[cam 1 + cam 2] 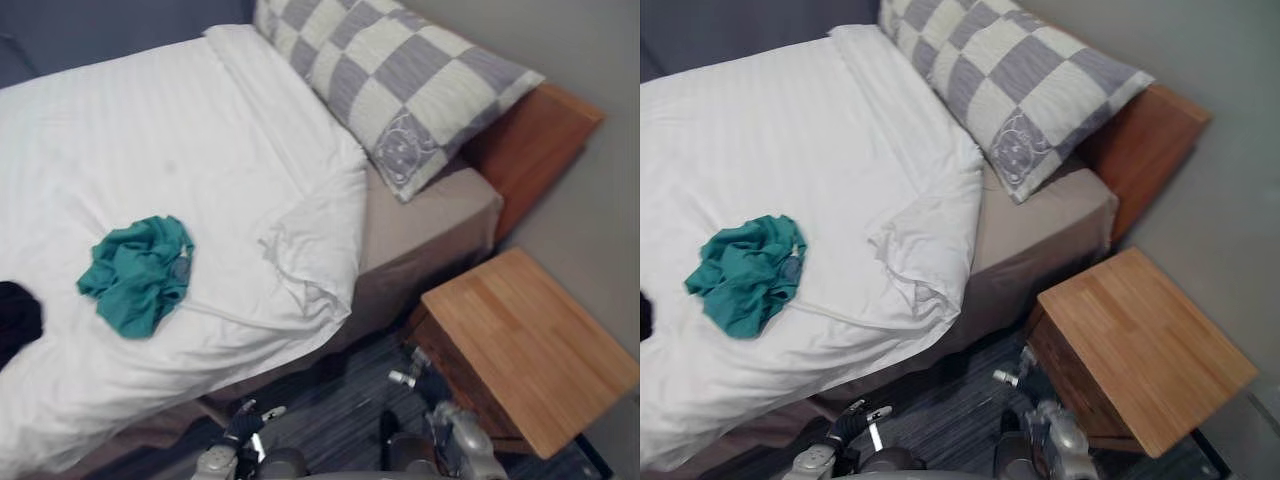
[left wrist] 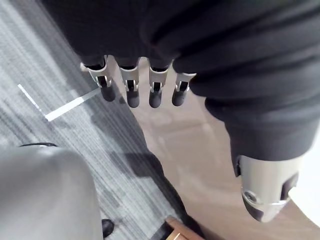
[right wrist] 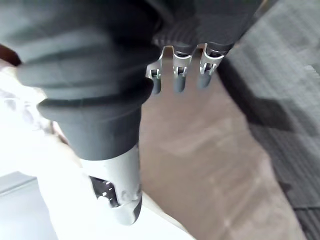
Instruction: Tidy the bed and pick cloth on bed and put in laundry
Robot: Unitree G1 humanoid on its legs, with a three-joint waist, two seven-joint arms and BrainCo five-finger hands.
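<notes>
From the left eye view, the teal cloth lies crumpled on the white duvet, towards the near side of the bed and well apart from the checked pillow that leans at the wooden headboard. A dark item sits on the duvet at the far left edge, near the cloth but not touching it. The duvet's corner is folded back, baring the beige sheet. In the right eye view, a wooden bedside table stands just beside the bed on the grey carpet. The left hand and right hand hang low over that carpet, apart from the bed. In the left wrist view its fingers hang straight and relaxed, the thumb apart, with nothing in them. In the right wrist view the fingers and thumb are likewise loose and empty.
</notes>
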